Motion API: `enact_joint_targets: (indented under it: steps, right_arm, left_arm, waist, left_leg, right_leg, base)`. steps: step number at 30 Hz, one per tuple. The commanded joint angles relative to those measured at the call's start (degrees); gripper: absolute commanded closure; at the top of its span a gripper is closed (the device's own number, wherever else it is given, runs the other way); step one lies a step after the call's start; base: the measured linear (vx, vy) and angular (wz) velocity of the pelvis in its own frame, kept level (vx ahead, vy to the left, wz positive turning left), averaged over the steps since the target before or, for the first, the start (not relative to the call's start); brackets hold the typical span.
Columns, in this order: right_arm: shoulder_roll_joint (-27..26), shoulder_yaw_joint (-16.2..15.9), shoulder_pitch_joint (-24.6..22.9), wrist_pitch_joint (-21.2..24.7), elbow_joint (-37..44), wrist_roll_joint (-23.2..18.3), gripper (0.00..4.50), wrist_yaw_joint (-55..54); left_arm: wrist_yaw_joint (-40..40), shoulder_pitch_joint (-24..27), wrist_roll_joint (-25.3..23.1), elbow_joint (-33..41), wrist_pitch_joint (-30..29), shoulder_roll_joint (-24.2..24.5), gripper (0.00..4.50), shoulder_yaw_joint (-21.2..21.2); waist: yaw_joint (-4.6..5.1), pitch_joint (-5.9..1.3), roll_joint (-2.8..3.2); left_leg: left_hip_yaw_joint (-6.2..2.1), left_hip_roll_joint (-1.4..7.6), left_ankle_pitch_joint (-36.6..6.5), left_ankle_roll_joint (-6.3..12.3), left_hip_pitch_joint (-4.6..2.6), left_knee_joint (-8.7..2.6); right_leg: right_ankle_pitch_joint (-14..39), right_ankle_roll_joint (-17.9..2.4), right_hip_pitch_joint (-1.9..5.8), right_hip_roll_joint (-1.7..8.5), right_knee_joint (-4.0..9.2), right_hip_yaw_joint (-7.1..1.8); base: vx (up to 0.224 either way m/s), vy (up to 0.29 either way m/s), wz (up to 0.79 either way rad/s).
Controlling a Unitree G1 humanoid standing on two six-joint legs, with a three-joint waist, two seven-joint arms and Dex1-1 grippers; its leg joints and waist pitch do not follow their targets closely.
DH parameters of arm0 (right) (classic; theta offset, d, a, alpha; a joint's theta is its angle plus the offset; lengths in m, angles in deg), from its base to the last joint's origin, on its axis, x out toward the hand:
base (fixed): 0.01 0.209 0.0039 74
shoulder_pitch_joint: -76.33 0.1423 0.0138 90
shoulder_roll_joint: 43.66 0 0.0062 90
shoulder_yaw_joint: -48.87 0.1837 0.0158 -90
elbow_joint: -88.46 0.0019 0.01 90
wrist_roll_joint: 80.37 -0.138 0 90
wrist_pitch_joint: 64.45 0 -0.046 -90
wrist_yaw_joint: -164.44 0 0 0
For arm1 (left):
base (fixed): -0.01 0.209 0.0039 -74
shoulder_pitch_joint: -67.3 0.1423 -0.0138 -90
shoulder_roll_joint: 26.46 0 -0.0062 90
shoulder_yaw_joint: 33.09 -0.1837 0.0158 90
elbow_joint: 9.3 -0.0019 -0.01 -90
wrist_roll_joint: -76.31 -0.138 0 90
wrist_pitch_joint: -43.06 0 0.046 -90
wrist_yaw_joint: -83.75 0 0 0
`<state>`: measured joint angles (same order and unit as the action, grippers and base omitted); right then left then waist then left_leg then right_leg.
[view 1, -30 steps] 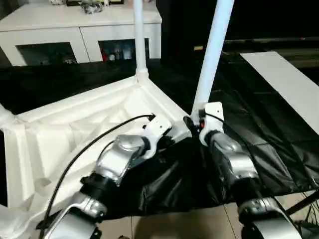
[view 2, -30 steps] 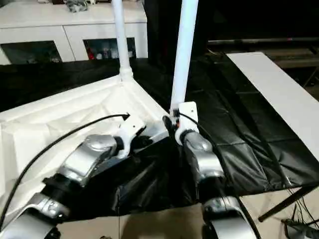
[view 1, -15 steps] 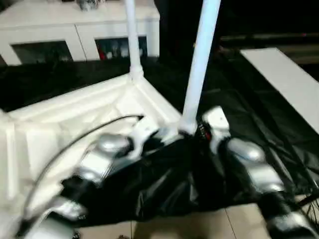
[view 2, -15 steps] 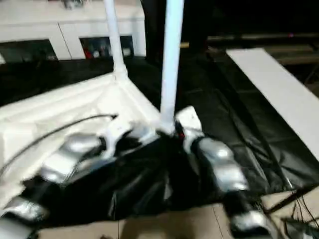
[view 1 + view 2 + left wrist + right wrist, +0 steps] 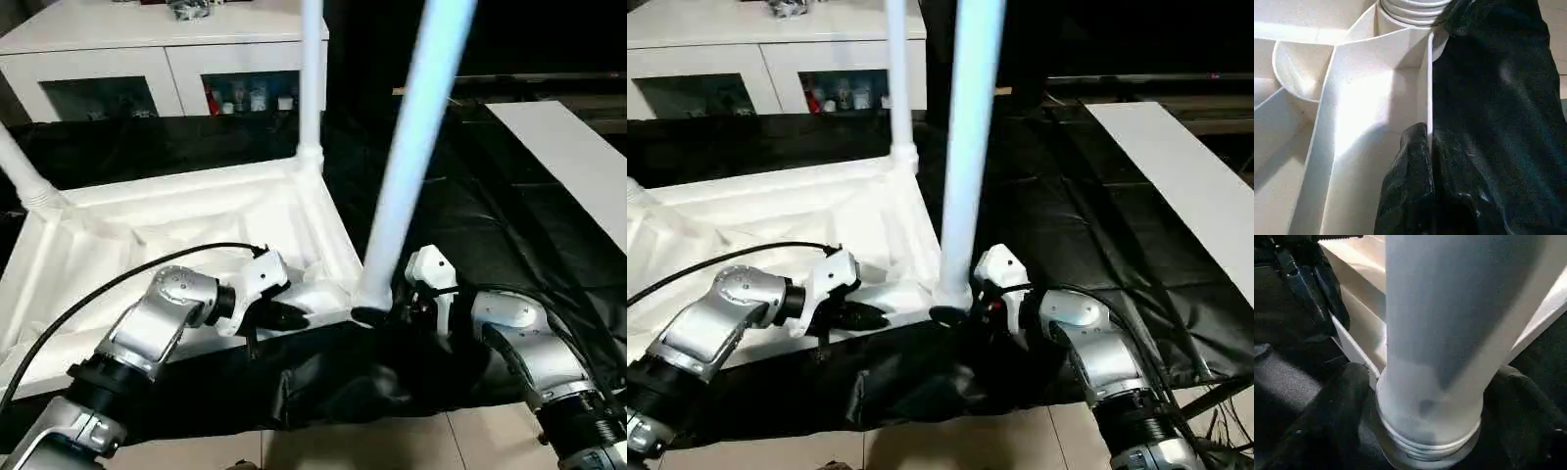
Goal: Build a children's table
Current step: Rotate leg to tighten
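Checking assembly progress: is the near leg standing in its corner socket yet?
Yes: the near leg stands with its threaded base in the tabletop's corner.

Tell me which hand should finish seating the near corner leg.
Right. The right hand already wraps the base of the leg at its socket, while the left hand pinches the tabletop's near rim, likely better kept there as a brace.
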<state>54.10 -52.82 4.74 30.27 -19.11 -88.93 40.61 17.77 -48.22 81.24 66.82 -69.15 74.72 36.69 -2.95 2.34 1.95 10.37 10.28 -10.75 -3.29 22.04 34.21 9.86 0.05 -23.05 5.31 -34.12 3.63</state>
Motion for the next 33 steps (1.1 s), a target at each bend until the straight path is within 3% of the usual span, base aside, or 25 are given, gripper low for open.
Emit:
enact_joint_targets:
  steps: [1,7,15,18,21,23,27,30,33]
  right_arm:
    - [0.32,0.35,0.69,0.59,0.29,-1.08,1.13,1.37]
    - [0.32,0.07,0.40,1.35,-0.18,-1.76,1.50,2.41]
    - [-2.44,1.89,0.88,2.56,-2.94,-1.18,1.78,-3.18]
    - [-8.13,3.98,2.78,3.74,-8.57,1.47,1.78,-16.64]
    - [-15.08,7.12,5.54,6.29,-13.41,2.44,1.78,-31.70]
    - [-19.32,8.40,7.93,7.41,-16.23,2.96,1.79,-40.31]
    - [-24.12,7.10,11.49,5.86,-19.56,4.94,1.80,-46.16]
    - [-25.61,6.20,13.03,3.66,-20.50,5.40,1.80,-44.65]
    - [-25.78,6.58,12.84,1.56,-18.84,4.81,1.10,-42.29]
  left_arm:
    - [-1.94,-0.07,1.47,1.94,-0.53,0.35,4.50,-0.53]
    - [-2.28,0.34,1.51,2.76,-1.41,0.68,4.50,-0.57]
    - [-0.35,0.40,0.99,1.71,-1.43,-0.84,4.50,-0.62]
    - [8.88,-1.10,-2.03,-2.65,-1.25,-5.95,4.50,-0.02]
    - [19.31,-3.16,-4.60,-7.54,-2.46,-12.10,4.50,0.95]
    - [26.01,-4.72,-5.73,-10.61,-3.20,-16.30,4.50,1.72]
    - [33.95,-7.21,-6.98,-15.13,-2.52,-21.20,4.50,2.64]
    - [33.40,-8.01,-7.26,-16.06,-1.31,-22.03,4.50,2.37]
    - [32.19,-8.21,-7.19,-15.88,-1.25,-21.91,4.50,2.77]
  waist:
    - [0.13,-3.25,-0.34]
    - [0.03,-3.37,-0.35]
    - [0.14,-3.29,-0.26]
    - [0.68,-2.87,-0.32]
    - [1.27,-2.86,-0.38]
    - [1.74,-2.91,-0.14]
    - [1.66,-2.94,-0.37]
    - [1.57,-2.96,-0.42]
    - [1.41,-3.01,-0.54]
  left_leg:
    - [-0.86,2.78,-13.44,3.15,-0.98,-4.61]
    - [-0.75,2.70,-11.51,4.11,-0.98,-4.35]
    - [-0.80,2.68,-13.45,2.86,-1.06,-4.50]
    - [-0.77,2.49,-15.81,1.16,-1.23,-4.76]
    - [-1.27,2.41,-19.37,-0.54,-1.43,-4.85]
    - [-1.42,2.31,-20.43,-1.60,-1.49,-4.91]
    - [-1.39,1.98,-21.45,-0.81,-1.45,-4.78]
    - [-1.37,1.93,-21.36,-0.05,-1.35,-4.78]
    - [-1.33,2.08,-20.49,0.47,-1.22,-4.84]
  right_leg:
    - [13.08,-13.36,2.57,2.90,3.72,-2.35]
    - [10.78,-14.18,2.65,2.81,3.48,-2.28]
    - [13.59,-13.53,2.54,2.83,3.77,-2.28]
    - [17.89,-12.83,2.16,2.75,4.35,-2.19]
    - [24.36,-10.13,2.00,2.99,4.99,-2.05]
    - [25.10,-9.27,1.74,2.87,5.01,-2.03]
    - [27.77,-7.32,1.58,2.99,5.86,-1.87]
    - [28.01,-6.70,1.49,2.97,5.95,-1.82]
    - [27.10,-6.78,1.54,3.01,5.84,-1.90]
  base:
    - [0.000,0.000,0.00]
    - [0.000,0.000,0.00]
    - [0.000,0.000,0.00]
    - [0.000,0.000,0.00]
    - [0.000,0.000,0.00]
    - [0.000,0.000,0.00]
    - [0.000,0.000,0.00]
    - [0.000,0.000,0.00]
    - [0.000,0.000,0.00]
